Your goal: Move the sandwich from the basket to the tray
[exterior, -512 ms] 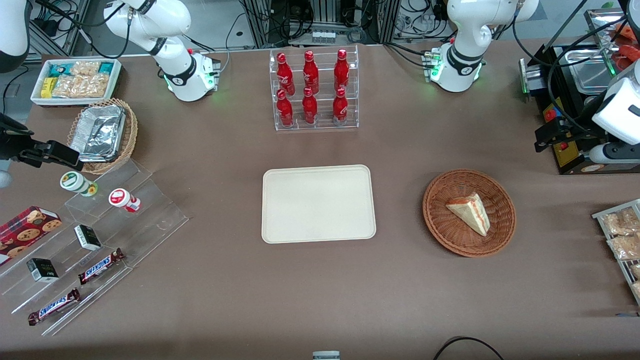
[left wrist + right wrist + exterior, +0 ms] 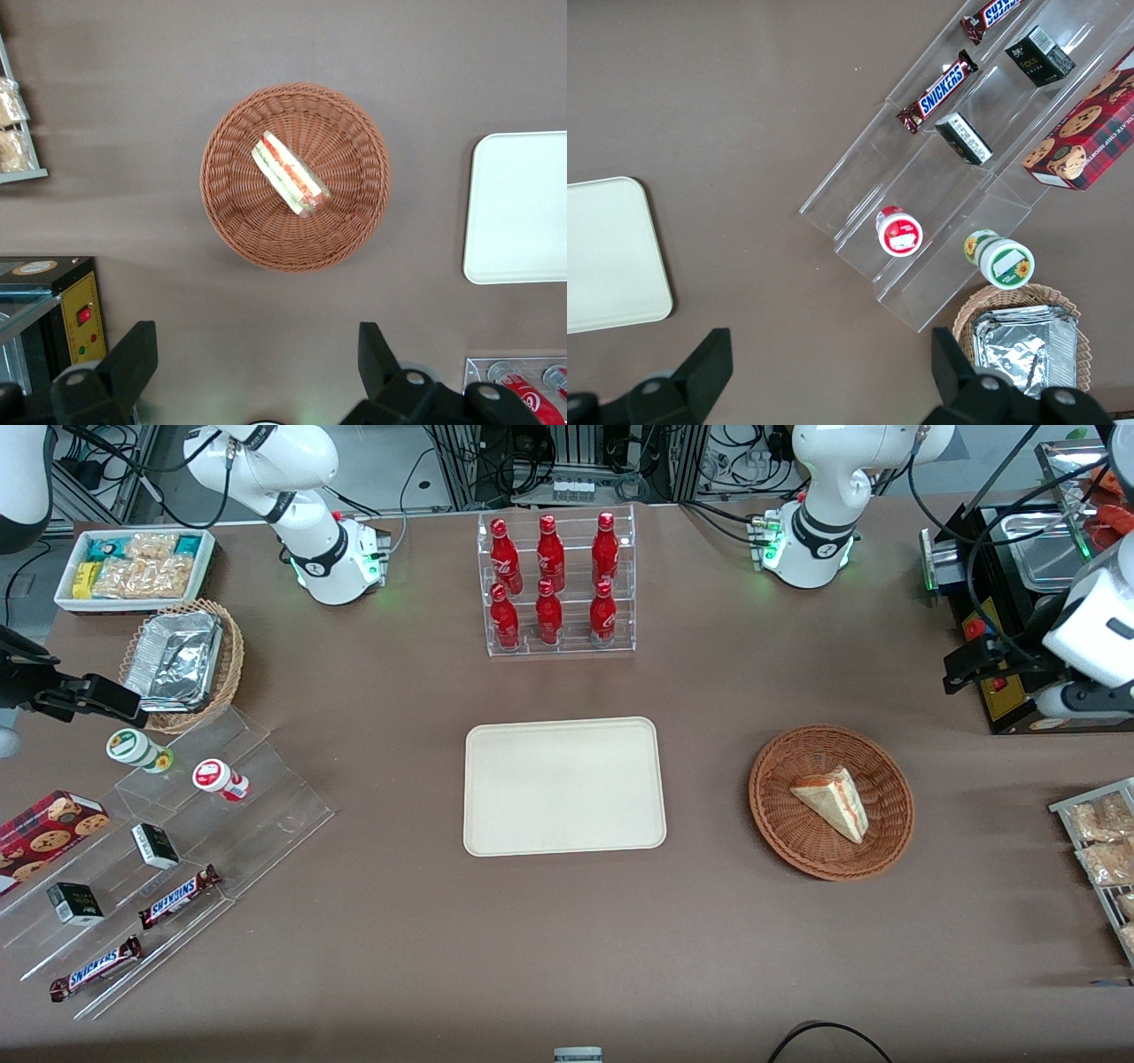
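- The sandwich (image 2: 831,802) stood on edge in the basket (image 2: 780,815), slightly off the basket's centre, its layered cut edge (image 2: 292,174) showing clearly in the left wrist view.
- The basket stood on the desk (image 2: 567,939) toward the working arm's end, with the tray (image 2: 564,786) beside it, apart from it and bare.
- The end effector (image 2: 257,372) hung high above the desk, apart from the basket, with its two fingers (image 2: 133,359) spread wide and holding nothing.
- In the front view the left arm's wrist (image 2: 1094,633) sat at the working arm's end of the desk, farther from the camera than the basket, pointing down.
- The step in hand appeared to be the approach. To do it well, the end effector should centre over the wedge, turn so the fingers close across the two bread faces, and descend without catching the wicker rim.
- A light squeeze seemed wise, since soft bread would likely crush or shed filling.
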